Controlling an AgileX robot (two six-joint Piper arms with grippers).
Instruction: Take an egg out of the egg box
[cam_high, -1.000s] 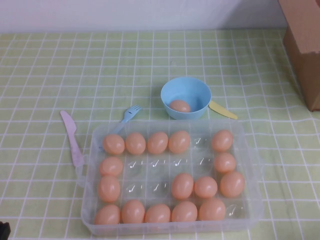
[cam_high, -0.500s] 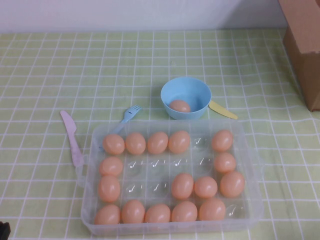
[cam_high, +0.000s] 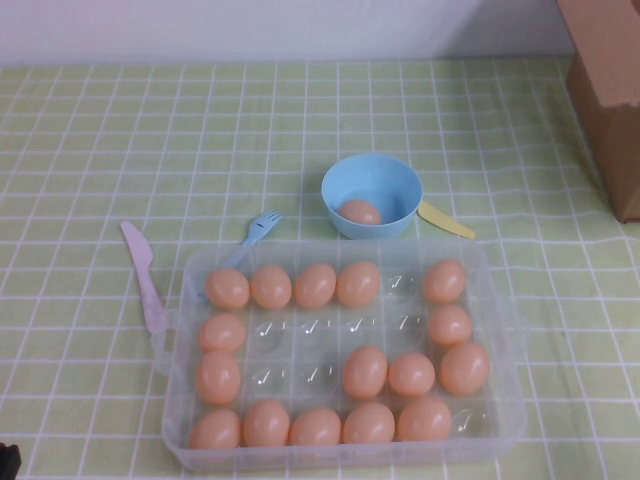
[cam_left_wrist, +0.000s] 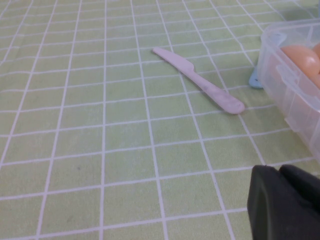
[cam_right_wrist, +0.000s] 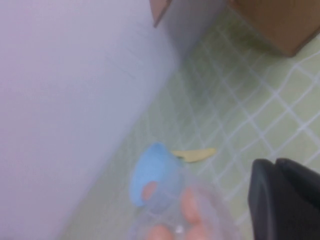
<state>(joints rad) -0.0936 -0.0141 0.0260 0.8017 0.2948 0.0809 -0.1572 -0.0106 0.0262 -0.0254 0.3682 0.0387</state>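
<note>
The left tool (cam_left_wrist: 285, 200) sits low at the desk's (cam_high: 90, 150) near left corner; the right tool (cam_right_wrist: 287, 192) hovers off to the right; I cannot tell either one's opening. The egg box (cam_high: 500, 300) holds many eggs; beyond it, the egg (cam_high: 360, 211) lies in the blue bowl (cam_high: 372, 178)
</note>
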